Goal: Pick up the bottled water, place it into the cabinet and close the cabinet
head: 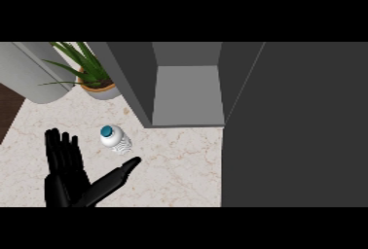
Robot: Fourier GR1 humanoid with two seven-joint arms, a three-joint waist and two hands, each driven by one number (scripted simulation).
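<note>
You are looking steeply down at a pale marble counter (179, 165). Your bottled water (115, 138) stands upright on it, its teal cap facing up at you and its clear ribbed body below, just in front of the cabinet (187, 82) and a little to the left of it. The cabinet is open — you can see its grey inner shelf and side walls, and its dark door (295, 126) swings out to fill the right side of the view.

Only one hand (68, 177) shows, low at the left, and it is your left hand. Its fingers are straight and spread upward, the thumb angled out to the right — it holds nothing. The thumb tip lies just below the bottle, near but apart from it.

At upper left a potted plant (90, 73) stands beside a pale grey cylinder (32, 73).
</note>
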